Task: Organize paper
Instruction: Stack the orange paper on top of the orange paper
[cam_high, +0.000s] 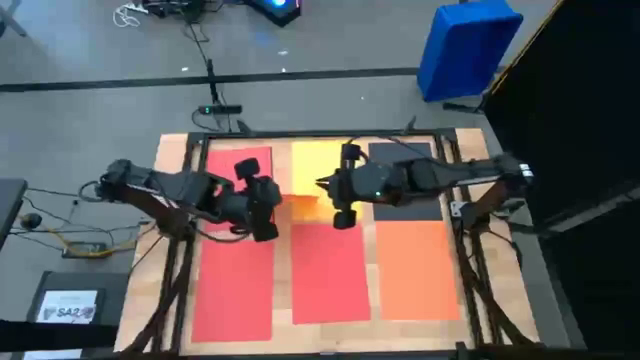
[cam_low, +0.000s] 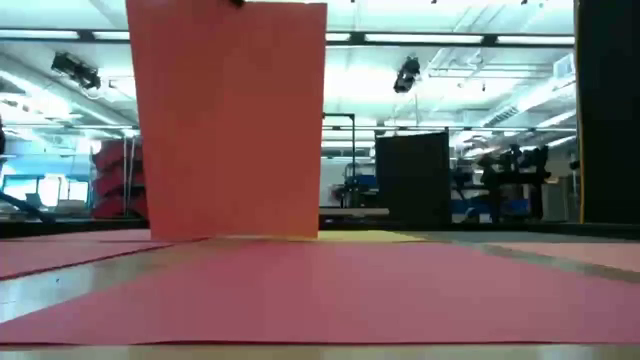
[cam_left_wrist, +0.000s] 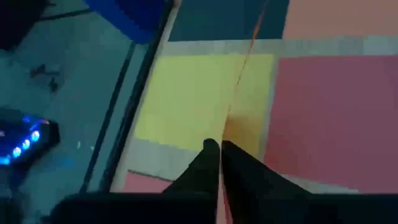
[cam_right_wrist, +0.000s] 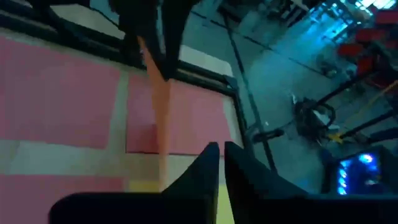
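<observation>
An orange sheet of paper (cam_low: 230, 120) hangs upright over the table's far middle, its face toward the near edge. It shows edge-on in the right wrist view (cam_right_wrist: 161, 124). My left gripper (cam_left_wrist: 219, 146) is shut on it. My right gripper (cam_right_wrist: 219, 148) is shut and stands just by the sheet's right edge. Flat on the table lie a yellow sheet (cam_high: 315, 165), a dark grey sheet (cam_high: 395, 152), three red sheets (cam_high: 225, 160) (cam_high: 235, 290) (cam_high: 330, 275) and another orange sheet (cam_high: 415, 270). My left gripper pinches the hanging orange sheet's top edge (cam_left_wrist: 227, 121) between its two fingers, coming from the table's left and slanting down. The sheet hangs straight below the fingers. Whether its lower edge (cam_low: 230, 237) touches the table I cannot tell. Whether my right gripper touches the sheet I cannot tell.
A blue bin (cam_high: 465, 45) stands on the floor beyond the far right corner. A dark box with a white label (cam_high: 65, 305) sits left of the table. Dark rails (cam_high: 180, 260) run along the table's left and right sides.
</observation>
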